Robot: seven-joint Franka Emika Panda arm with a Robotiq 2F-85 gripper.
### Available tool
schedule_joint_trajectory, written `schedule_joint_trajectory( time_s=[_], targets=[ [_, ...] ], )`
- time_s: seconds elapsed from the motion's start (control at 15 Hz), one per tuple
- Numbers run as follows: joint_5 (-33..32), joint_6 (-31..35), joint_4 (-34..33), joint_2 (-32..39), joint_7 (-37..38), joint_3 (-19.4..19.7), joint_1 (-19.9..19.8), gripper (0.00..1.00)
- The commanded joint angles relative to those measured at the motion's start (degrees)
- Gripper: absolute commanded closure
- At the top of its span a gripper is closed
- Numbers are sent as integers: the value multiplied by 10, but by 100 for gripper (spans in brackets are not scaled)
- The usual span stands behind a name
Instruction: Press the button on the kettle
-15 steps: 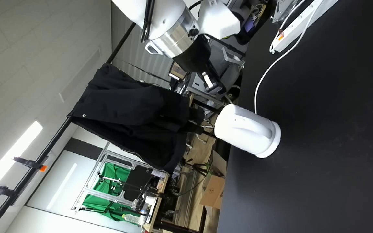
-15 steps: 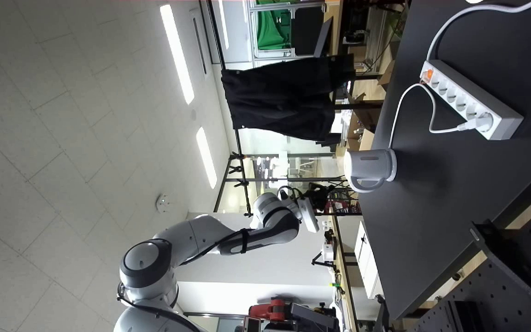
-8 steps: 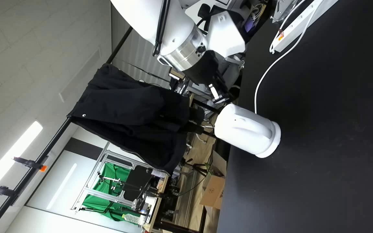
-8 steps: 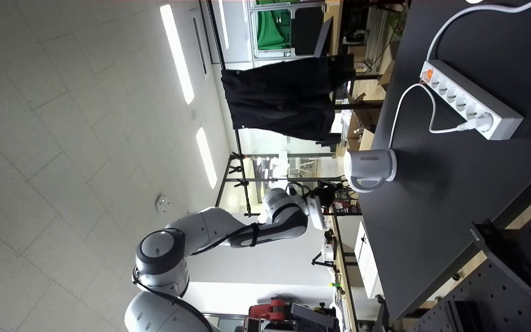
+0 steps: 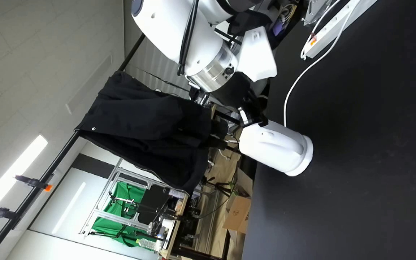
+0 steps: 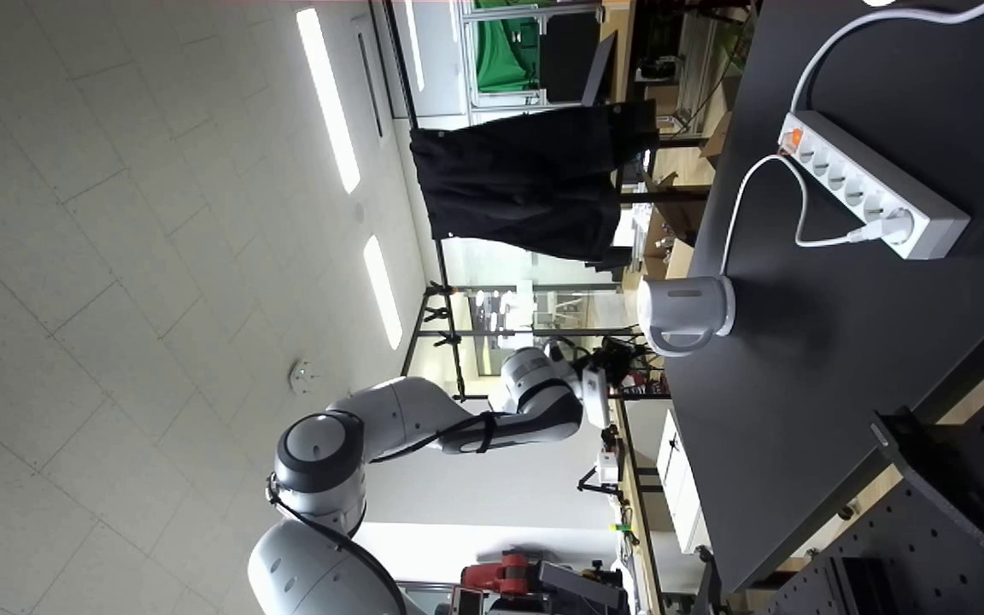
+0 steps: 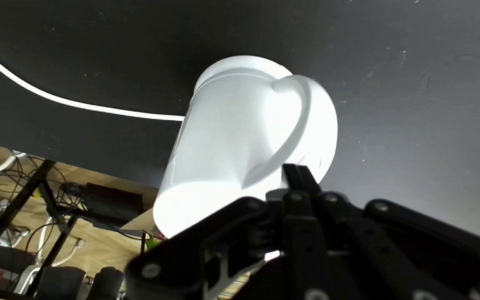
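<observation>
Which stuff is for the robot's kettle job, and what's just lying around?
For the job:
white kettle (I can't make out its button)
shut fingers
white cord and power strip, which seem to feed it

Just around:
cardboard box
black cloth, hanging up
green cloth

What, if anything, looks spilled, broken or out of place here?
Only the picture angle: both exterior views are turned sideways, making the kettle look toppled. It stands upright on the dark table; I see no spill or damage.
</observation>
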State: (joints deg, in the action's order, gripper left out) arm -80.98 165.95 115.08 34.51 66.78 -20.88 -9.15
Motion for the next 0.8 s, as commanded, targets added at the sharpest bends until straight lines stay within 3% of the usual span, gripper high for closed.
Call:
schedule_joint_trajectory(
  time_s=[0.0,0.73],
  targets=[
    [-15,7,-31,19,28,5,10,100],
    [-2,3,-57,52,17,2,17,100]
  ],
)
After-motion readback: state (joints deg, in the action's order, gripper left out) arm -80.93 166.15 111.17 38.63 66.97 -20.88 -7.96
